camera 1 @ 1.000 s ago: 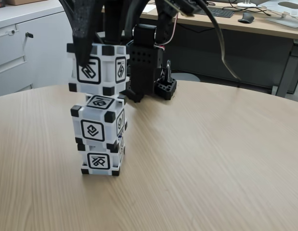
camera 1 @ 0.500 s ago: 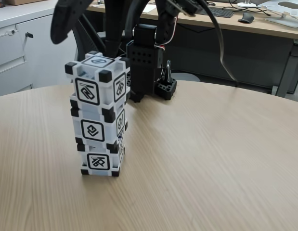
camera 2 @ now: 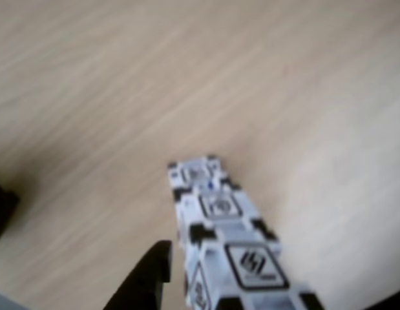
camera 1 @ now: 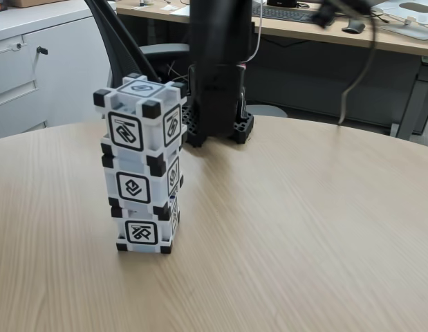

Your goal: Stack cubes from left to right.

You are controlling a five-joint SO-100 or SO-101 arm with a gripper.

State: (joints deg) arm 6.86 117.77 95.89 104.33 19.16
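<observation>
Three white-grey cubes with black corners stand in one upright stack on the wooden table (camera 1: 303, 228): the top cube (camera 1: 140, 114), the middle cube (camera 1: 140, 181) and the bottom cube (camera 1: 146, 228). The top one sits slightly turned on the others. In the other view I look down along the stack, from the top cube (camera 2: 251, 261) past the middle cube (camera 2: 219, 206) to the bottom cube (camera 2: 196, 173). My gripper (camera 2: 271, 284) is open beside the stack and holds nothing. Its black finger (camera 2: 147, 281) hangs to the left of the top cube, clear of it.
The blurred black arm (camera 1: 217, 62) hangs in front of its base (camera 1: 217, 131) at the table's far edge, behind the stack. A white cabinet (camera 1: 34, 69) stands at the left, with a desk carrying a keyboard and mouse (camera 1: 352, 26) behind.
The gripper set the top cube on the stack, let go, then moved aside. The arm has swung to the right, in front of its base. The stack stayed still.
</observation>
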